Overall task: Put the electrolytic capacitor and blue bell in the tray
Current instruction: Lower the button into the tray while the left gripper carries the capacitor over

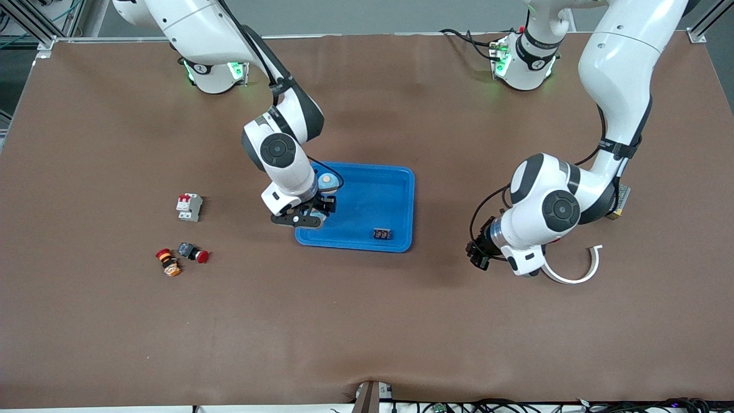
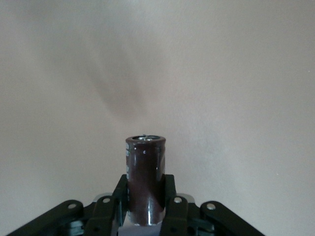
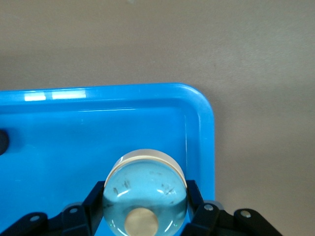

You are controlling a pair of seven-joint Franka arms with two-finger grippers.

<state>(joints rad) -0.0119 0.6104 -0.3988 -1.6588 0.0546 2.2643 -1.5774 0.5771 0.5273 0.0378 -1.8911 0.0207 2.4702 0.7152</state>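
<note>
The bright blue tray (image 1: 378, 198) lies mid-table. My right gripper (image 1: 324, 201) is shut on the blue bell (image 1: 328, 181), a pale blue dome with a tan knob. It holds the bell above the tray, by the rim toward the right arm's end. In the right wrist view the bell (image 3: 145, 189) sits between the fingers (image 3: 93, 201), with a tray corner (image 3: 199, 105) ahead. My left gripper (image 1: 477, 255) hangs over bare table toward the left arm's end. It is shut on the dark brown electrolytic capacitor (image 2: 145, 167), held upright.
A small black part (image 1: 382, 234) lies in the tray. A white and red breaker (image 1: 189, 206) and two red-capped switches (image 1: 193, 252) (image 1: 168, 262) lie toward the right arm's end. A white curved strip (image 1: 573, 274) lies by the left arm.
</note>
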